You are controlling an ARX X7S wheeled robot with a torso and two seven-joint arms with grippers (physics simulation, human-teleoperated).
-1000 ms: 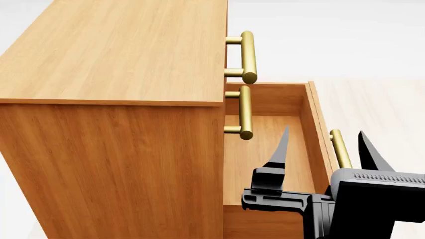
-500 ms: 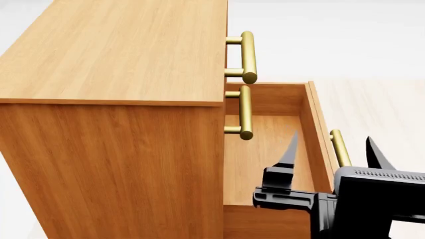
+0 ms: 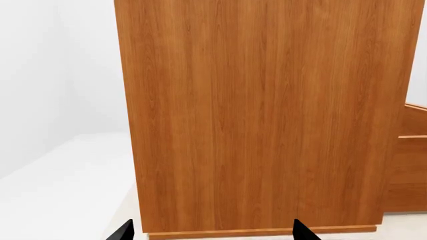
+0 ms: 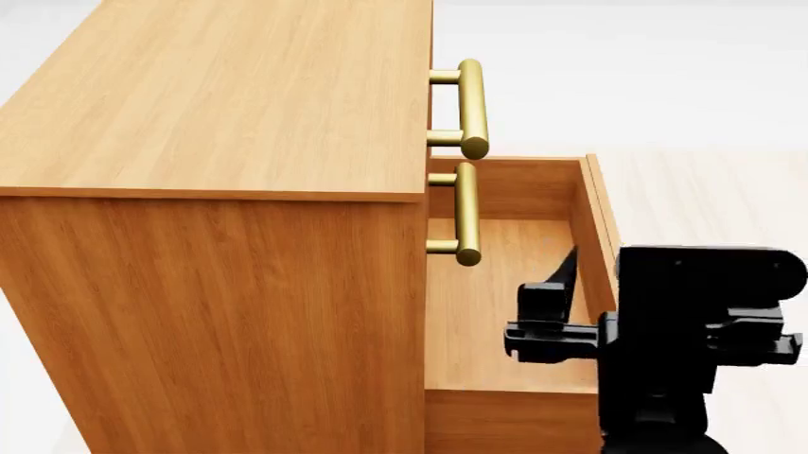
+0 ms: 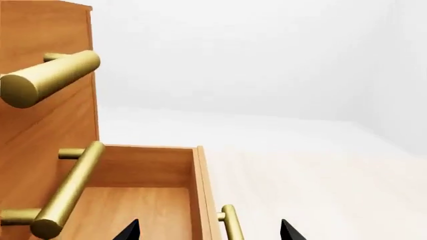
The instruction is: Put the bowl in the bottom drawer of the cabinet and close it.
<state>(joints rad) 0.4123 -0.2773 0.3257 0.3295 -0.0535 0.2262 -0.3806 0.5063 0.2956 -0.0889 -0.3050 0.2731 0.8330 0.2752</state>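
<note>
Your right gripper (image 5: 210, 231) hangs open and empty over the open drawer (image 4: 505, 284), no bowl in sight; that stiff wooden front should push shut at the brass handle (image 5: 230, 222).

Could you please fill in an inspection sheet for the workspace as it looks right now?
Surface: pale floor, bare where seen.
Job's things: cabinet upright; bottom drawer pulled open, visible inside empty; bowl not seen.
Clutter: nothing seen.
Grippers: right gripper open, straddling the drawer's front panel by its brass handle, empty; left gripper open, facing the cabinet's side, empty.
Cables: nothing seen.
Surroundings: plain white backdrop; upper two drawers shut.
</note>
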